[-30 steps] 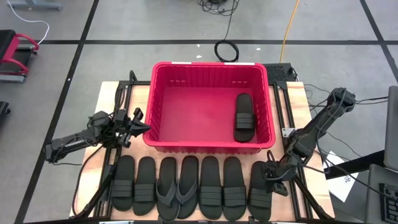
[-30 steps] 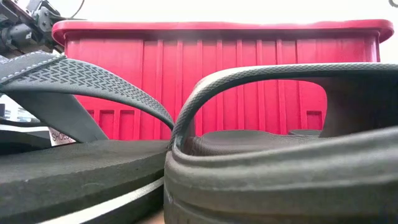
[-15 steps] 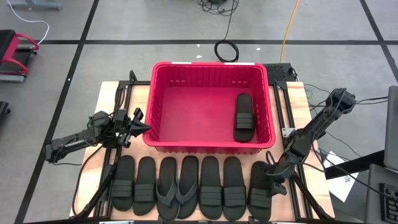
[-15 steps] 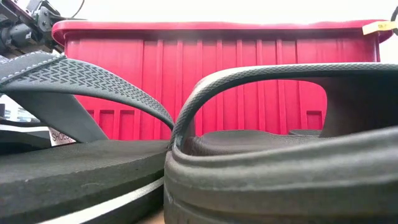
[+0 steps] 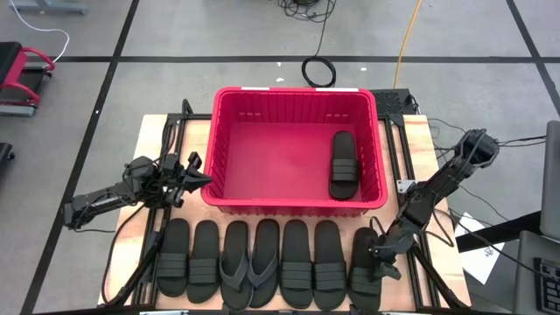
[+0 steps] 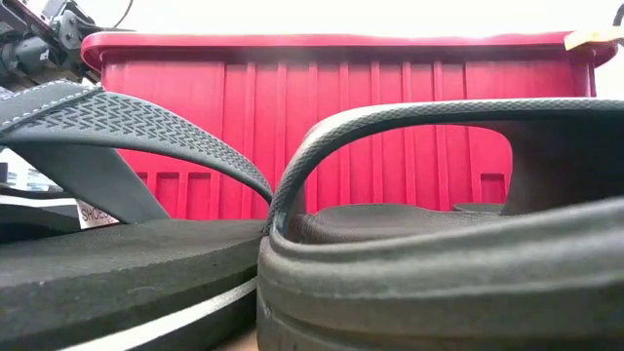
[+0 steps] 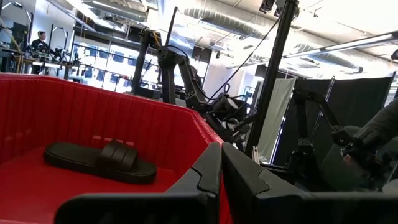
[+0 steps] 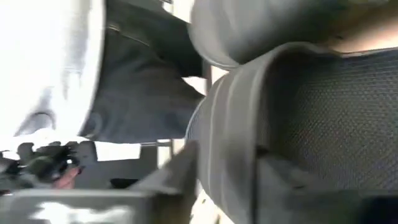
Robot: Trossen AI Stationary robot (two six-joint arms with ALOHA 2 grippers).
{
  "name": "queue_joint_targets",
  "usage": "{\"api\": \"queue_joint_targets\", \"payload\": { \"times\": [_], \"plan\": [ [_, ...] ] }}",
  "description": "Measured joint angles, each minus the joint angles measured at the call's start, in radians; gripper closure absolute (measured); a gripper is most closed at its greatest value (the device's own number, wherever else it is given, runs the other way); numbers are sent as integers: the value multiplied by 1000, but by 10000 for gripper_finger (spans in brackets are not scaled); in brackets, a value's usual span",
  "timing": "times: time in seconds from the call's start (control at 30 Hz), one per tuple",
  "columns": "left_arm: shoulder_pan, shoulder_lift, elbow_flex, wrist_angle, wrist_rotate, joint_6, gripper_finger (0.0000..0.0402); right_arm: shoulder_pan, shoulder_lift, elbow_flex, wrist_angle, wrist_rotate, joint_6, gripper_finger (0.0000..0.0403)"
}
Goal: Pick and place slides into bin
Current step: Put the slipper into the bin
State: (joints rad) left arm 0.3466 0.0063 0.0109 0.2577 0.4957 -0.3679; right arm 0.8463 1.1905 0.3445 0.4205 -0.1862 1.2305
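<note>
High view: right pincer (image 5: 378, 260) over the rightmost black rubber slide (image 5: 365, 271); grip unclear.
Left wrist view: left pincer (image 7: 221, 177) clenched beside red plastic bin (image 7: 93, 121).

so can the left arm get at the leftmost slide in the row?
Probably yes. The left claw waits beside the bin, the leftmost slide lies just below it on the table, and nothing sits between them.

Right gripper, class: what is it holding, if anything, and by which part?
It cannot be told. The right gripper is down at the rightmost slide in the row, at its band strap, but a closed grip isn't visible.
</note>
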Motion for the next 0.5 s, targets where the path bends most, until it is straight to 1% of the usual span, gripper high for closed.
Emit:
{"api": "queue_joint_targets", "payload": {
  "times": [0.03,0.07,0.1,0.17,0.3,0.37,0.5],
  "plan": [
    [0,0,0,0,0,0,382,0,-1,0,30,-1,-1,358],
    [0,0,0,0,0,0,382,0,-5,0,65,-2,-5,379],
    [0,0,0,0,0,1,382,0,-11,0,100,-2,-10,388],
    [0,0,0,0,0,4,382,0,-24,5,130,0,5,387],
    [0,0,0,0,0,5,382,0,-45,38,117,-16,27,395],
    [0,0,0,0,0,0,382,0,-55,76,130,-50,38,396],
    [0,0,0,0,0,-8,382,0,-59,191,103,-70,28,396]
  ]
}}
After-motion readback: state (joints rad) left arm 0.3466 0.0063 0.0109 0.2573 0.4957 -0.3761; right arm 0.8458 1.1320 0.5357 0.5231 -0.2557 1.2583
